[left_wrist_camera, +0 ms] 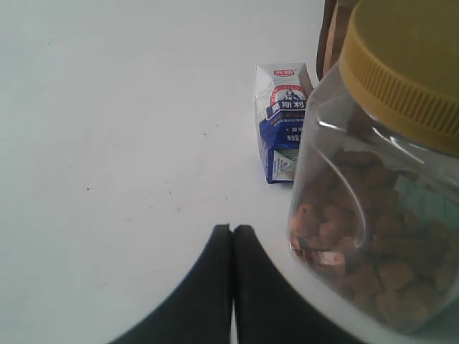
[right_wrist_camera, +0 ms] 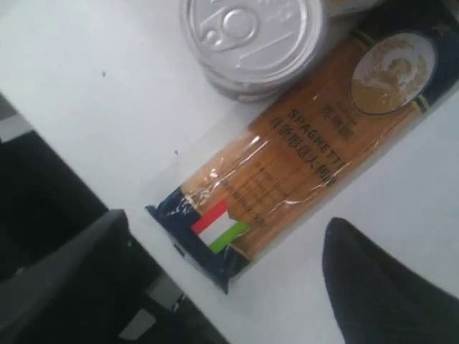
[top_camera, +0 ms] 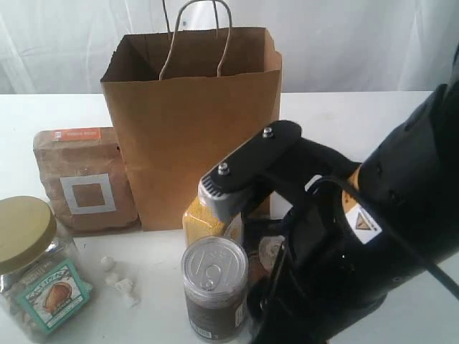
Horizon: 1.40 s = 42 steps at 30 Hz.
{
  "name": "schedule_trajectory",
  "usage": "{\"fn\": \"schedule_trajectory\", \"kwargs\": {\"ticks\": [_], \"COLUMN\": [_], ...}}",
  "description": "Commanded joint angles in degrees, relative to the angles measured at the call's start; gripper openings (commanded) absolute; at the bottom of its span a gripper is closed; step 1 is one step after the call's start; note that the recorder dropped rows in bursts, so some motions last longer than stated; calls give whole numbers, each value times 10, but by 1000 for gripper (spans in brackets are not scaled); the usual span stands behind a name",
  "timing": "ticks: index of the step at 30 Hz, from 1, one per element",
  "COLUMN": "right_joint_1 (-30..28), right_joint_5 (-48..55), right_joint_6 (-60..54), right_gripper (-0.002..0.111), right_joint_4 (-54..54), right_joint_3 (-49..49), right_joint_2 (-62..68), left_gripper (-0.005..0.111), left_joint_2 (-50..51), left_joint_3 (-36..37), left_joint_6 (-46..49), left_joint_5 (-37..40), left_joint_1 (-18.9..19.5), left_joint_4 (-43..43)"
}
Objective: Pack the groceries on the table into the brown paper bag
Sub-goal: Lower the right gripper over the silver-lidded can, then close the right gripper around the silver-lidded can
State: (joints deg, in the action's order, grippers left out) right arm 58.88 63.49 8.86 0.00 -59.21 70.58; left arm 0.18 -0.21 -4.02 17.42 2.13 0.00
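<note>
The tall brown paper bag (top_camera: 193,122) stands open at the middle of the white table (top_camera: 358,122). Left of it lie the brown pouch (top_camera: 86,179) and the gold-lidded jar (top_camera: 32,265). The dark can (top_camera: 215,287) stands in front, with the yellow bottle (top_camera: 204,222) behind it, partly hidden by my right arm (top_camera: 344,236). My right gripper (right_wrist_camera: 229,287) is open above the flag end of the spaghetti packet (right_wrist_camera: 301,158), which lies beside the can (right_wrist_camera: 251,36). My left gripper (left_wrist_camera: 232,229) is shut and empty, low over the table beside the jar (left_wrist_camera: 373,215). The blue-white carton (left_wrist_camera: 283,122) lies beyond it.
Small white crumbs (top_camera: 118,276) lie between the jar and the can. The table's edge (right_wrist_camera: 143,215) runs close under the packet's end, with dark space beyond. A brown surface (left_wrist_camera: 333,36) rises behind the carton.
</note>
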Motion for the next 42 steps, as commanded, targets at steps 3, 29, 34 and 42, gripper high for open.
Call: {"fn": "schedule_trajectory", "kwargs": {"ticks": [3,29,34,42], "right_joint_1": [0,0,0,0], "right_joint_5": [-10,-241,-241,-231], "right_joint_6": [-63,45,53,53], "right_gripper": [69,71,71,71], "right_joint_4": [54,-27,-73,-57], "right_joint_3": [-1,-1,-1,-1], "right_joint_2": [35,169,169,169], "left_gripper": [0,0,0,0], "left_joint_2": [-2,-2,-2,-2], "left_joint_3": [2,2,2,2], "left_joint_6": [0,0,0,0], "left_joint_5": [1,1,1,1], "left_joint_1": [-1,-1,-1,-1], "left_joint_4": [-3,-3,-3,-3]}}
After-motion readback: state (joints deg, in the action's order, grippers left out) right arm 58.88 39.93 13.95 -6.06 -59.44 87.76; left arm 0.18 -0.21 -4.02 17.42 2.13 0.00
